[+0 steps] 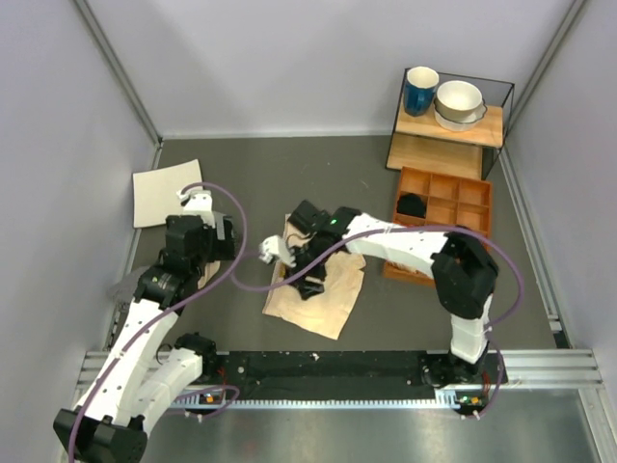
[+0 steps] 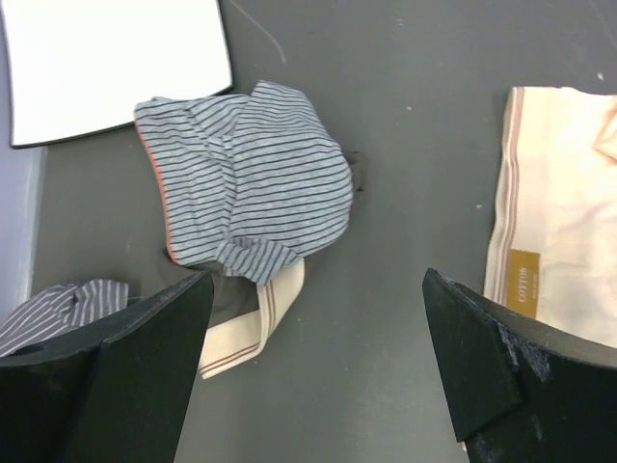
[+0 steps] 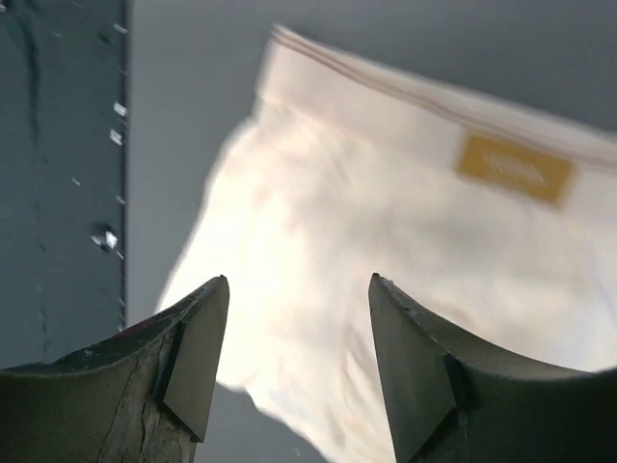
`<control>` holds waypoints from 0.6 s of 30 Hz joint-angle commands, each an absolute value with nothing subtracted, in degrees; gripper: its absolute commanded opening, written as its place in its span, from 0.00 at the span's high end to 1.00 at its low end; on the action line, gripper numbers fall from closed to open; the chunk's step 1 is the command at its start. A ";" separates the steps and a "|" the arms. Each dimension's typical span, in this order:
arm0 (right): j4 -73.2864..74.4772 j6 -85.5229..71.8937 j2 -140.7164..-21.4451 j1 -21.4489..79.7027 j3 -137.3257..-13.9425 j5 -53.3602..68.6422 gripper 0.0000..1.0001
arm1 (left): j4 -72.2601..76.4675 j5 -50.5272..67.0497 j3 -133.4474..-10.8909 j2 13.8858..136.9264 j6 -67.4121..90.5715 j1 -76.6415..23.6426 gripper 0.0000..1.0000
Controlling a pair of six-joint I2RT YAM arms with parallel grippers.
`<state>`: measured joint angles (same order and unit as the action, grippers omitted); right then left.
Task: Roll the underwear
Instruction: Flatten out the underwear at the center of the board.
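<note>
The underwear [image 1: 328, 304] is a pale peach-beige cloth lying mostly flat on the dark table in front of the arms. My right gripper [image 1: 310, 280] is open right above it. In the right wrist view the underwear [image 3: 386, 231] fills the space beyond the open gripper [image 3: 299, 282], which holds nothing. My left gripper [image 1: 205, 262] is to the left of the garment. In the left wrist view it [image 2: 318, 289] is open and empty over the table, and the underwear's waistband edge [image 2: 569, 193] shows at the right.
A grey striped cloth [image 2: 241, 183] lies on a beige striped band [image 2: 251, 328], with another grey cloth [image 2: 58, 309] beside it. A white paper sheet [image 1: 166, 193] lies at the back left. A wooden compartment tray [image 1: 472, 193] holds a black bundle [image 1: 412, 204]. A shelf [image 1: 448, 130] carries a mug and bowls.
</note>
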<state>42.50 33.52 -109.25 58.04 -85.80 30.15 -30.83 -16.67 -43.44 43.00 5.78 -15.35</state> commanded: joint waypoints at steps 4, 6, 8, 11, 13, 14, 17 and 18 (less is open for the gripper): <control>44.82 28.15 -103.25 38.45 -87.62 22.07 0.39 | -27.51 -8.44 -43.06 45.08 4.75 -15.03 0.05; 44.74 26.11 -105.72 35.00 -90.69 20.05 0.39 | -27.51 -7.91 -43.07 45.53 4.75 -15.03 0.05; 44.91 24.61 -108.89 31.74 -92.54 20.04 0.38 | -27.51 -7.21 -42.98 45.53 4.66 -15.03 0.05; 45.79 23.82 -112.58 30.50 -94.13 22.22 0.39 | -27.51 -6.86 -42.89 45.62 4.57 -15.03 0.05; 46.49 22.33 -114.51 30.32 -95.35 23.81 0.39 | -27.51 -6.51 -42.89 45.70 4.48 -15.03 0.05; 47.02 21.98 -116.00 30.32 -95.62 24.17 0.39 | -27.51 -6.24 -42.89 45.88 4.57 -15.03 0.05; 47.81 21.62 -118.20 30.23 -95.98 24.69 0.39 | -27.51 -5.80 -42.89 46.05 4.48 -15.03 0.05; 47.99 21.45 -118.65 30.15 -96.06 24.70 0.40 | -27.51 -5.71 -42.89 46.14 4.48 -15.03 0.05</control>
<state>45.54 23.66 -116.79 29.74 -93.21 22.50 -30.00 -7.07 -43.35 45.93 4.95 -15.35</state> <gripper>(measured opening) 0.610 0.950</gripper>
